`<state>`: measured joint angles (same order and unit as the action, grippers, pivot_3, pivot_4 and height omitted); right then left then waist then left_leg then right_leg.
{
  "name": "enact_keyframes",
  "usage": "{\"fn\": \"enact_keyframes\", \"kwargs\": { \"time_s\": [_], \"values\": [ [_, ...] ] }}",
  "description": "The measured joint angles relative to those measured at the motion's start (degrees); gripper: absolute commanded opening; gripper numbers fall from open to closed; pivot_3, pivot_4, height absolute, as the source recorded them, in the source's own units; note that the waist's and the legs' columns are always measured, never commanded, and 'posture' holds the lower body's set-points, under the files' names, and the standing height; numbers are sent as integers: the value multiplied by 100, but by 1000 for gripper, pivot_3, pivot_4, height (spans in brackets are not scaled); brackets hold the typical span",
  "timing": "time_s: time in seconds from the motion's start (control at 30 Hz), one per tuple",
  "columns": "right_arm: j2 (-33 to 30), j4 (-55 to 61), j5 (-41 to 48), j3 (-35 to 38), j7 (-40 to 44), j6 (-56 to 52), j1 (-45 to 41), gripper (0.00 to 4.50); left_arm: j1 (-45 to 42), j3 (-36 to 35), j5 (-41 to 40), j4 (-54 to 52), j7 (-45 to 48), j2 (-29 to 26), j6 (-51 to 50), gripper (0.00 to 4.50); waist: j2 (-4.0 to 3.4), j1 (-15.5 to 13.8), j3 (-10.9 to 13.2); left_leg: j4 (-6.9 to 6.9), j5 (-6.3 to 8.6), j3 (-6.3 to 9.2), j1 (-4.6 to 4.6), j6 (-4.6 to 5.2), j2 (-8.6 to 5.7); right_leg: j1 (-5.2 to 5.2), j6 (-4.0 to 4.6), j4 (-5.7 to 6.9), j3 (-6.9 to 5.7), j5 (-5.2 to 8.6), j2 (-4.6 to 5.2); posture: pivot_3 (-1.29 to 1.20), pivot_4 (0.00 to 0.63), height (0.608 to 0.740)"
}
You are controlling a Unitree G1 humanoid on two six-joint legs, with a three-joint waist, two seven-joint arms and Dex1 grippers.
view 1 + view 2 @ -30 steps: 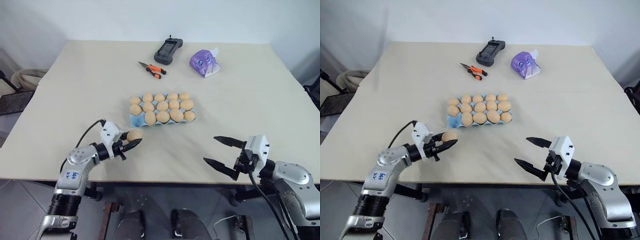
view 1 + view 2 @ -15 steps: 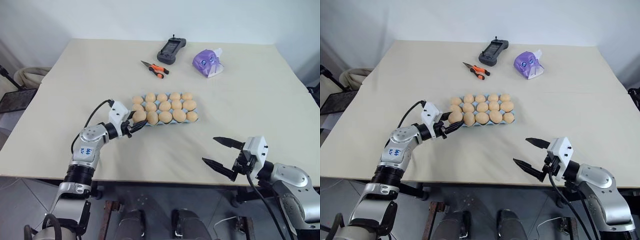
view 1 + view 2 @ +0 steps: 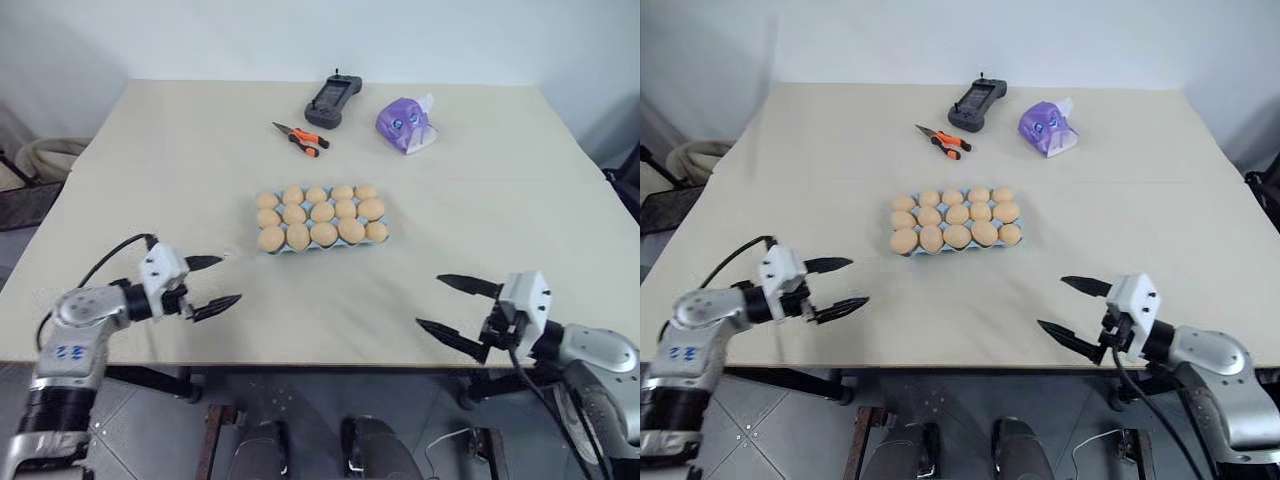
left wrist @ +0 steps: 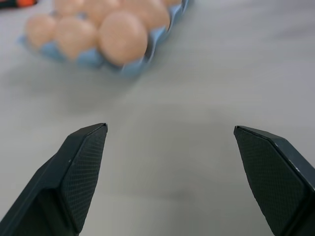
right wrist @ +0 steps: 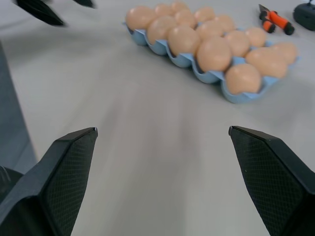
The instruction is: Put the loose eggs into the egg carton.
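ahead of my left pincer point(image 3: 205, 281), now empty and wide after backing off, the last egg point(image 3: 271, 238) fills the egg carton point(image 3: 320, 218), so packing looks finished.

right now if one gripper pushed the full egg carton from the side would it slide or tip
The egg carton would probably slide: it sits low and flat on the smooth table. With every cup holding an egg, it likely feels heavy for a thin tray. Its thin walls might flex, so the eggs could knock together and crack.

Left pincer point(image 3: 212, 282) and right pincer point(image 3: 455, 312) both wide open, empty, raised clear of the tabletop
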<state>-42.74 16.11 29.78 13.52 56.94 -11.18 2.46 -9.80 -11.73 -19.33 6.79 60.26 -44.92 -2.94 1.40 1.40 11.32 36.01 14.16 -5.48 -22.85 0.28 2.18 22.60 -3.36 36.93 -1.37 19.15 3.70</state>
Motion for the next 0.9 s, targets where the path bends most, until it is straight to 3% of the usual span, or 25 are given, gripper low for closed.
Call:
{"fn": "enact_keyframes", "kwargs": {
  "time_s": [0.2,0.9],
  "values": [
    [-123,-546,-10,160,245,74,-343,4500,577,-312,-35,-428,-90,-135,-4,4387,-1,15,0,-14,1,-2,-1,1,0,2,34,-13,-1,14,9,0,150,740],
    [-8,-1170,-169,138,284,388,-794,4500,521,-278,-44,-829,-698,328,-79,4387,-1,21,-1,-29,-20,-9,1,25,-1,9,11,1,-9,4,1,0,150,740]
  ]
}}
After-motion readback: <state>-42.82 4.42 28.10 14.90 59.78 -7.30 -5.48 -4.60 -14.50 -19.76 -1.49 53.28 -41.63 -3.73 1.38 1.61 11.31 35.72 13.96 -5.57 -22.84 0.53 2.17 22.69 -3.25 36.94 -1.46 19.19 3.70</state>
